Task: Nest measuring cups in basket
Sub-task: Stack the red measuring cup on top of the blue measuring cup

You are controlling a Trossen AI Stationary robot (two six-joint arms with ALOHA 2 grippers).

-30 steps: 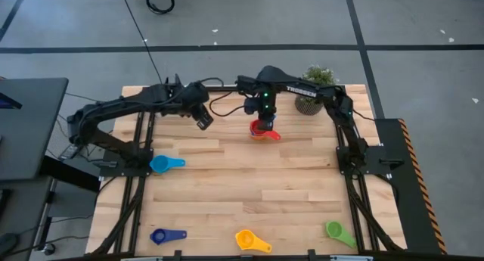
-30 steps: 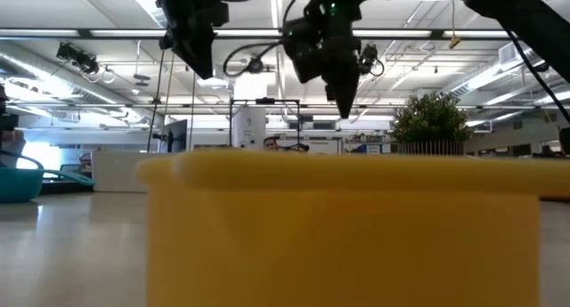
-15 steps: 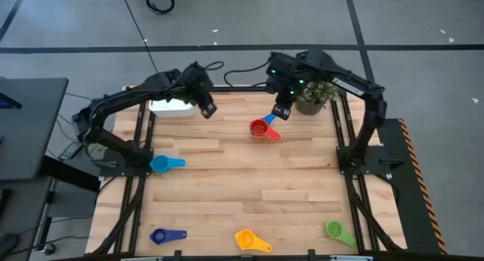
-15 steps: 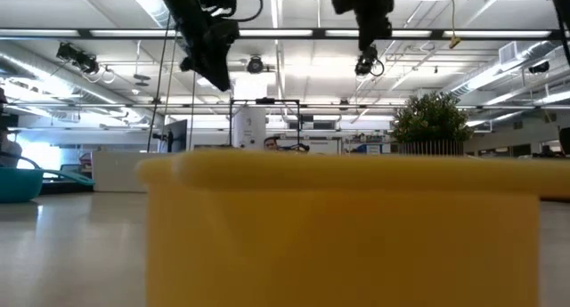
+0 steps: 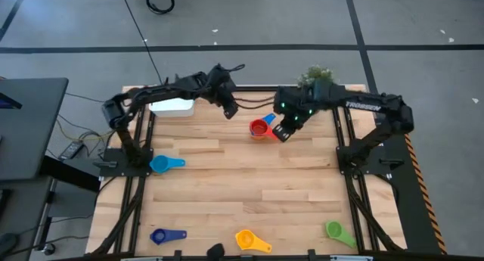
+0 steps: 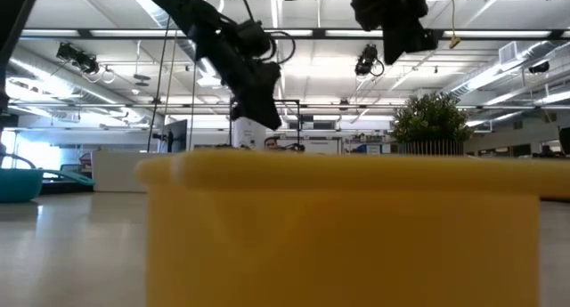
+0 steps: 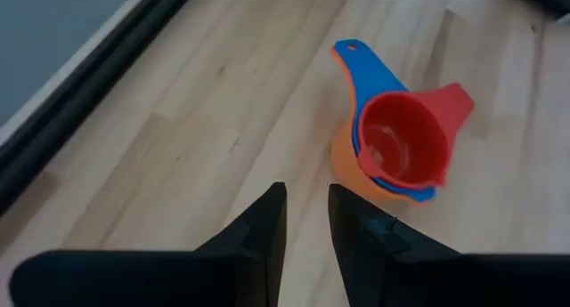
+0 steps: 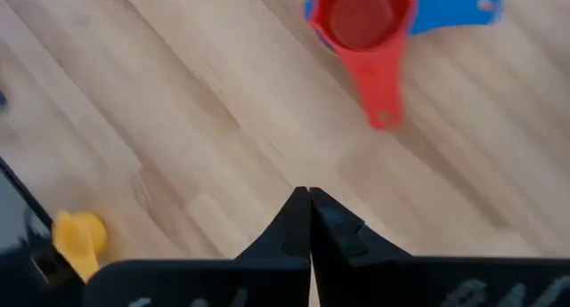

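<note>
Red cup (image 5: 259,128) sits nested in blue and orange cups mid-back of surface (image 5: 249,193), w/ white basket (image 5: 172,107) off at back left. Left pincer (image 5: 229,112) released, empty, just beside stack. Right pincer (image 5: 278,132) clenched, empty, on stack's other side.

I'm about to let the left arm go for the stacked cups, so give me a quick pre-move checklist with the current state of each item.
1. Stack intact: red cup nested in blue cup, on orange cup: ok.
2. Left end effector empty, fingers slightly apart, short of the stack: ok.
3. Right end effector shut, empty, off the stack: ok.
4. Right arm close beside the stack, path shared: not ok.
5. Basket free to receive: cannot tell, left arm partly covers it.
</note>
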